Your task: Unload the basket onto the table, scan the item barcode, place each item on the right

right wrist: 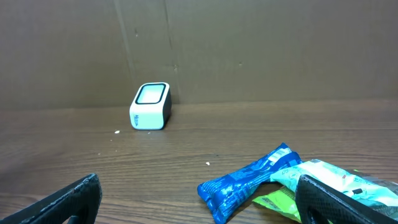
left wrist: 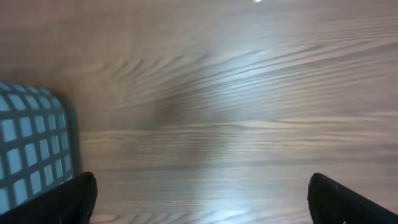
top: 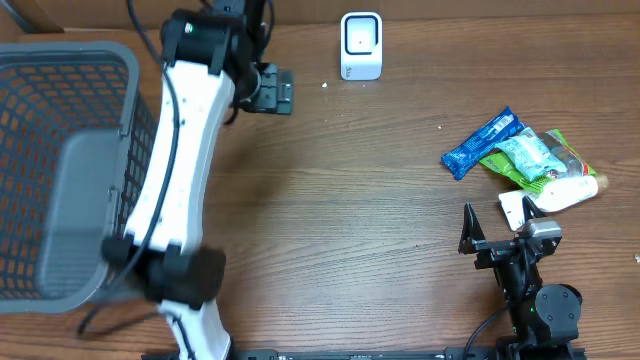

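At the far left a grey mesh basket (top: 60, 120) stands on the wooden table (top: 350, 200). The white left arm rises beside it. The left gripper (top: 272, 90) hangs over bare wood, jaws spread wide and holding nothing. Its own camera shows only two dark fingertips (left wrist: 68, 199), wood grain and a corner of the basket.

Right of it, at the table's back edge, sits the white scanner (top: 361, 45), a rounded box with a pale, dark-framed window. The right wrist view adds the brown cardboard wall (right wrist: 249, 50) behind it.

At the right the items lie heaped: a blue packet (top: 483, 143), a teal packet (top: 528, 155) over a green packet (top: 563, 146), and a white tube (top: 570, 190), which only the overhead shows. Any barcode is too small to make out. The right gripper (top: 498, 225) sits just in front of the heap, wide apart and empty.
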